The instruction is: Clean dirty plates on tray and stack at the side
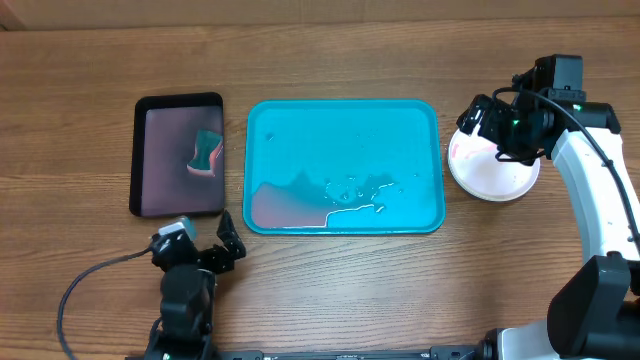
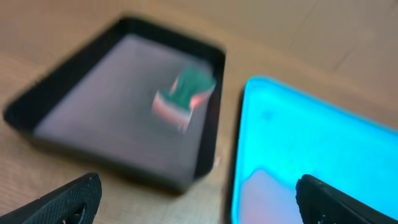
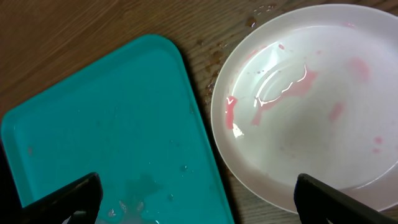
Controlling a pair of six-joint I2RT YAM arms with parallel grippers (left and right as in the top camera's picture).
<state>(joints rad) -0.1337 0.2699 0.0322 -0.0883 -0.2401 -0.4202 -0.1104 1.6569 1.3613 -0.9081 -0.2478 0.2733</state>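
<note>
The turquoise tray [image 1: 340, 140] lies mid-table, holding a water puddle and a pinkish film at its front left, with no plates on it. A white plate [image 1: 490, 178] sits on the table to the right of the tray. In the right wrist view the plate [image 3: 311, 106] shows red smears and water. The light blue and yellow-green plates are not visible. My right gripper [image 1: 478, 120] hovers open and empty over the plate's left rim and the gap beside the tray [image 3: 199, 199]. My left gripper [image 1: 205, 250] is open and empty near the front edge, below the black tray [image 2: 199, 205].
A smaller black tray [image 1: 178, 102] lies left of the turquoise tray and holds a green-and-pink sponge [image 1: 205, 152]. The left wrist view is blurred and shows the black tray [image 2: 74, 87], the sponge [image 2: 183, 96] and the turquoise tray's corner [image 2: 311, 137]. Water drops lie beside the plate.
</note>
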